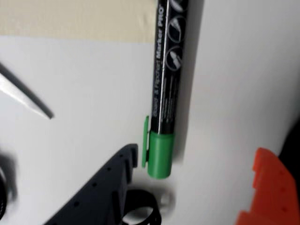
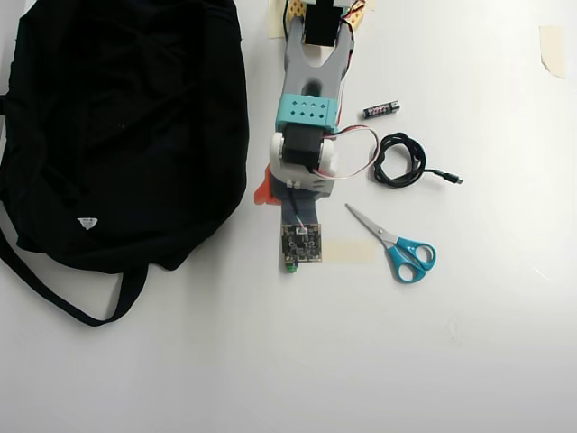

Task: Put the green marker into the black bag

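Note:
The green marker lies on the white table, its dark barrel running up the wrist view and one green end low in the frame. My gripper is open. Its black finger is just left of the marker and its orange finger is well to the right, neither touching it. In the overhead view the arm covers the marker except a green end below the wrist camera board; the orange finger shows beside the arm. The black bag lies flat at the left, close to the arm.
Blue-handled scissors lie right of the arm; their blade tip shows in the wrist view. A coiled black cable and a small black battery are at the right. A beige tape strip lies by the marker.

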Tool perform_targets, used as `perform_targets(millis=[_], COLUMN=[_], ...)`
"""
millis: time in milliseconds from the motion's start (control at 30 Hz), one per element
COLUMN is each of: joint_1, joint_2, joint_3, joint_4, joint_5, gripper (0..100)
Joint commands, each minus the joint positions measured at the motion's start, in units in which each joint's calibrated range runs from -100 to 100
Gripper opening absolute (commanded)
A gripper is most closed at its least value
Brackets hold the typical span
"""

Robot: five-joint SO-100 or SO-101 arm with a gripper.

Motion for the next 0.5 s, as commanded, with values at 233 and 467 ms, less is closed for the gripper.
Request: perform_targets(millis=[233,467], joint_1=[-0.4,-0.3], joint_2=[2.2,3.3], joint_3=[-2.1,-2.1], joint_4=[-4.4,-6.9], joint_5=[0.5,0.3], gripper=[32,32])
